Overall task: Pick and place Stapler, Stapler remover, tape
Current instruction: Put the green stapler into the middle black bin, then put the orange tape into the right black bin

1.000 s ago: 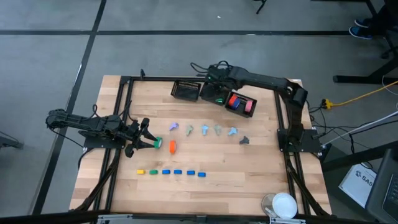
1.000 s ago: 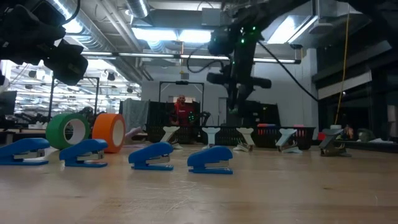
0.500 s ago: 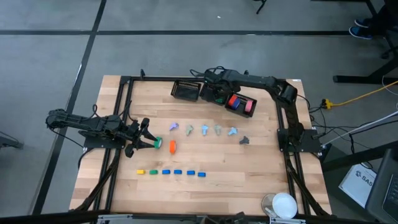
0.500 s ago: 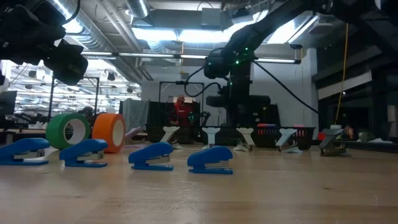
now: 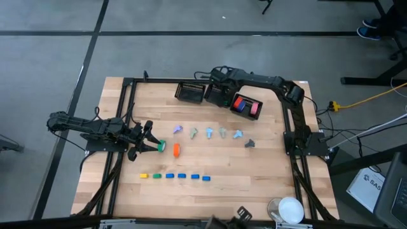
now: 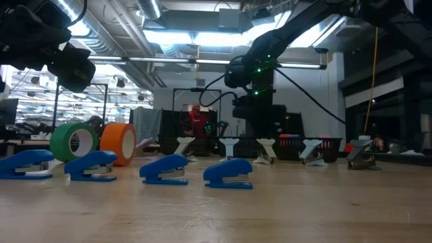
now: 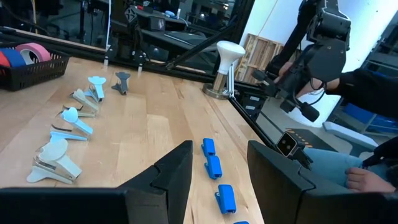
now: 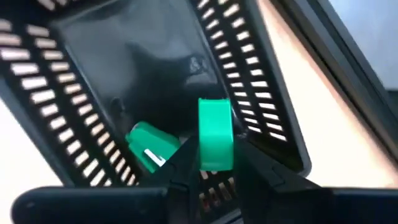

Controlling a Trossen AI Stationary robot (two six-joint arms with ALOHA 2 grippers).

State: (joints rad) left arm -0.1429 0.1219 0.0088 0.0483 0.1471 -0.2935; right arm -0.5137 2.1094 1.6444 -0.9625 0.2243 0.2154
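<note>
Wooden table (image 5: 210,159), baskets along the upper middle. The green stapler (image 8: 215,134) is pinched in my right claw (image 8: 214,155), which has just dipped into the middle basket (image 8: 74,93). Drop-off's next, I reckon. My left claw (image 5: 147,145) waits spread, centre left.

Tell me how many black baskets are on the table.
3, in a row along the far edge: the left basket, the middle basket with the right gripper inside, and the right basket holding red and pink tape rolls.

White bowl (image 5: 291,209) at table corner (image 5: 318,213)
</note>
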